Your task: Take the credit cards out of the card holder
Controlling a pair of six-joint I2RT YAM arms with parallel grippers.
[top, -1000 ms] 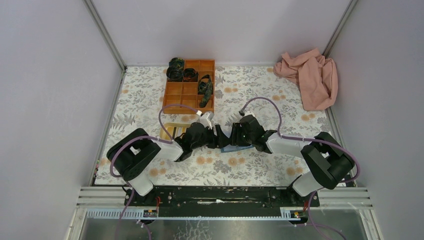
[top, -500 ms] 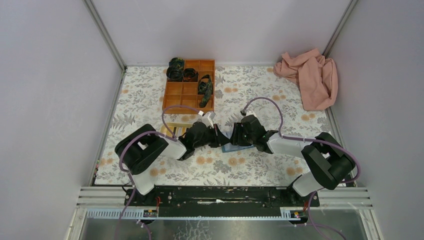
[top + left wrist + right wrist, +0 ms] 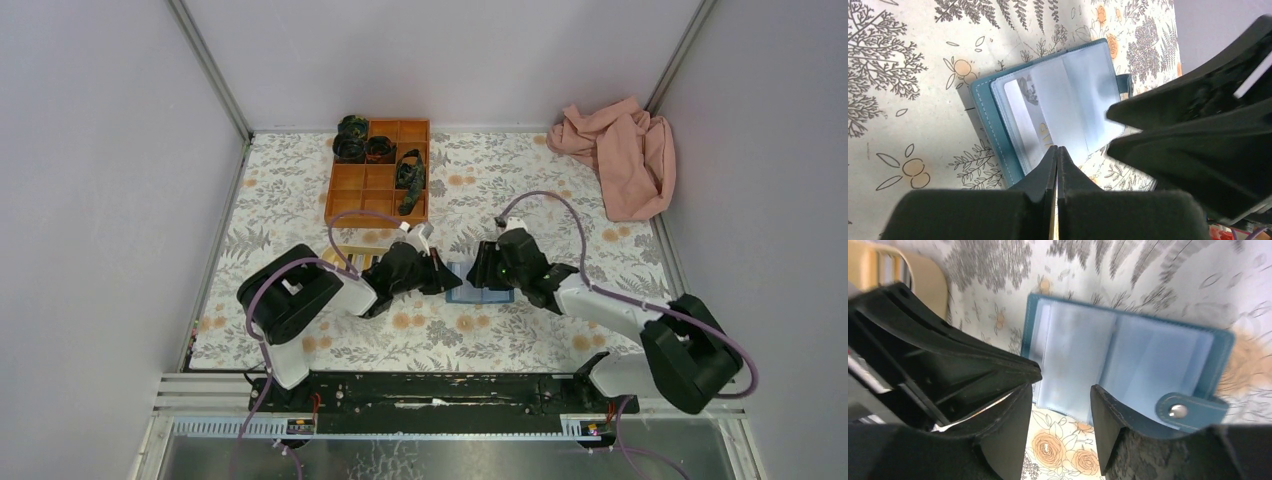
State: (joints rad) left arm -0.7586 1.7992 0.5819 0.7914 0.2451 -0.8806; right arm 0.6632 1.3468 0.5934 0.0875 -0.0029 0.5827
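The blue card holder (image 3: pixel 481 289) lies open like a book on the flowered cloth between the two grippers, its clear pockets (image 3: pixel 1128 355) facing up. My left gripper (image 3: pixel 443 279) is at its left page, jaws pressed together (image 3: pixel 1057 150). My right gripper (image 3: pixel 1060 427) stands open over the holder's near edge by the snap tab (image 3: pixel 1178 411), with only cloth between its fingers.
An orange compartment box (image 3: pixel 378 172) with dark rolled items stands at the back. A pink cloth (image 3: pixel 620 155) is heaped in the back right corner. A yellow tray (image 3: pixel 345 257) lies partly under my left arm. Grey walls close in three sides.
My left gripper has shut. The right arm's elbow has swung out to the right and its gripper has drawn back, uncovering more of the holder.
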